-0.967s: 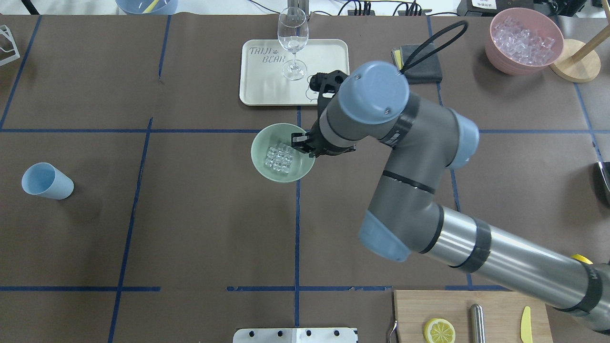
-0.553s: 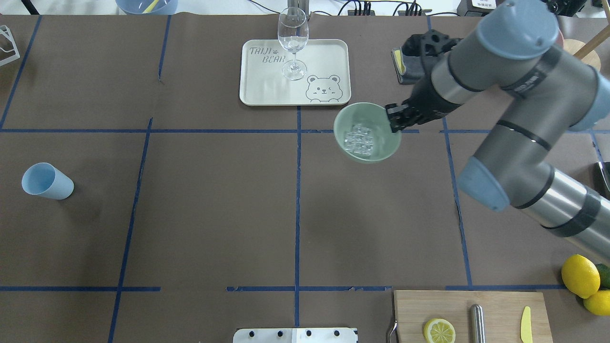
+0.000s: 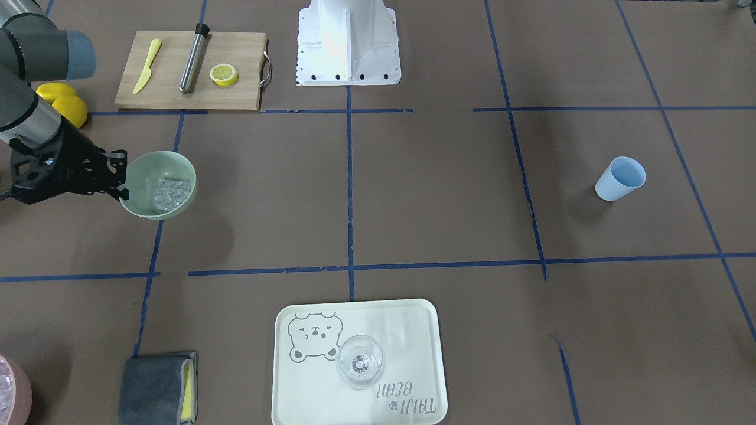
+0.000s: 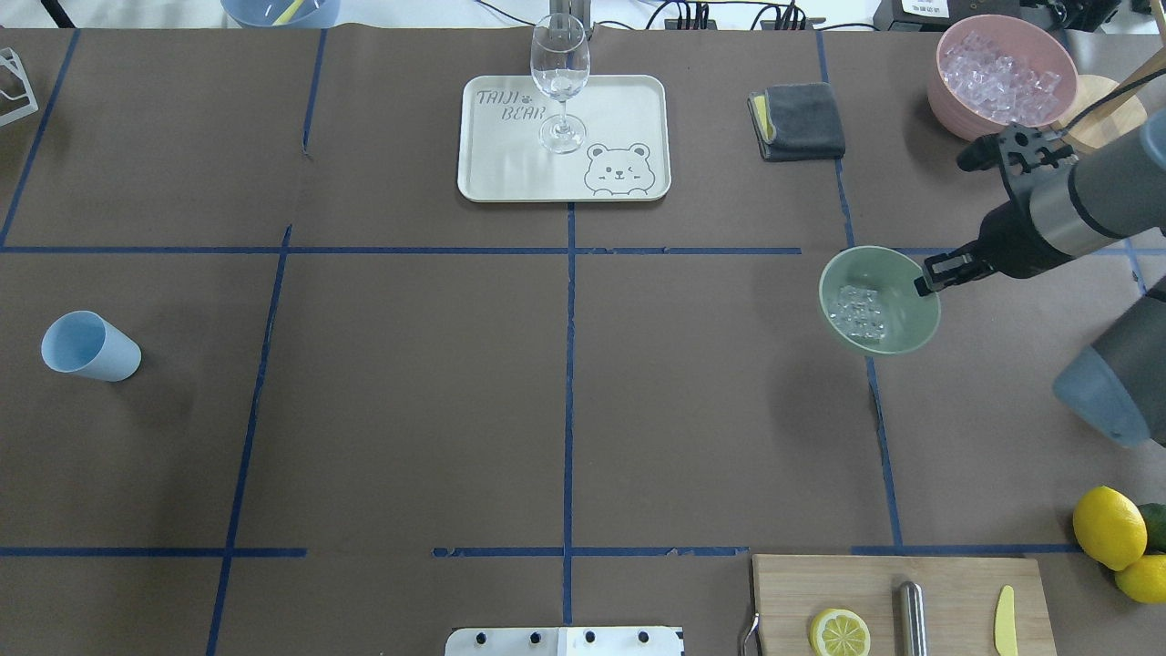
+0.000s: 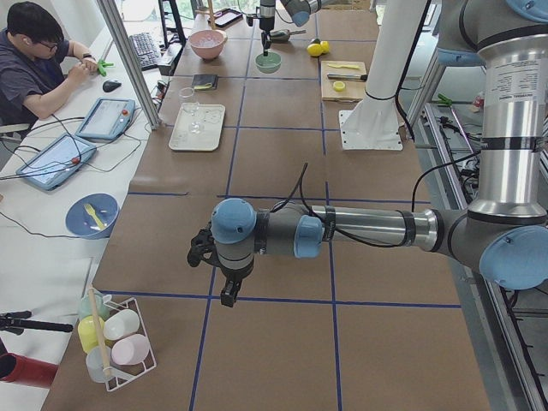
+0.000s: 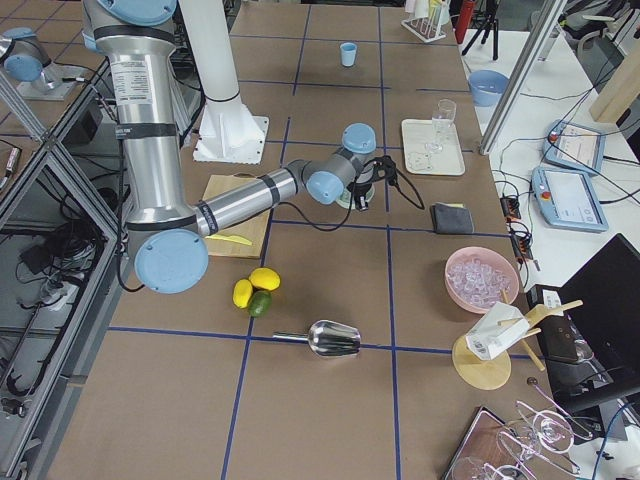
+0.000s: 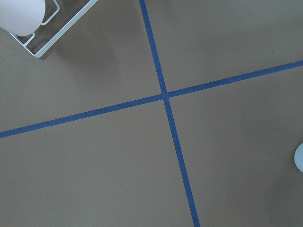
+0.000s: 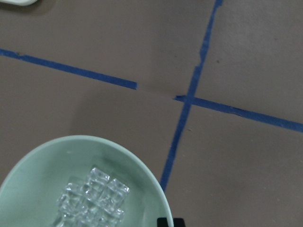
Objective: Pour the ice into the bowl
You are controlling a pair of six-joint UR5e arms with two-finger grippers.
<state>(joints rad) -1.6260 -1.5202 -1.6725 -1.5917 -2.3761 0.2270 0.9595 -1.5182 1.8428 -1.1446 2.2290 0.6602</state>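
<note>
The mint-green bowl [image 4: 902, 323] hangs above the table at the right, casting a shadow below it. The ice [image 4: 858, 312] lies in a clump in its bottom. My right gripper [image 4: 929, 278] is shut on the bowl's right rim. In the front-facing view the right gripper [image 3: 121, 180] holds the bowl [image 3: 155, 158] with the ice [image 3: 168, 192] at the left. The right wrist view shows the bowl [image 8: 38, 179] and the ice [image 8: 92, 198] over a blue tape cross. My left gripper [image 5: 225, 287] shows only in the exterior left view, low over the table; I cannot tell its state.
A pink bowl [image 4: 952, 105] full of ice stands at the far right. A grey cloth [image 4: 802, 120], a tray [image 4: 629, 109] with a wine glass [image 4: 559, 77], a light blue cup [image 4: 89, 346], a cutting board [image 4: 947, 583] with a lemon slice, and lemons [image 4: 1109, 527] are around.
My right gripper has carried the bowl with the ice from the table's middle to the right side, first away and then back toward the robot.
</note>
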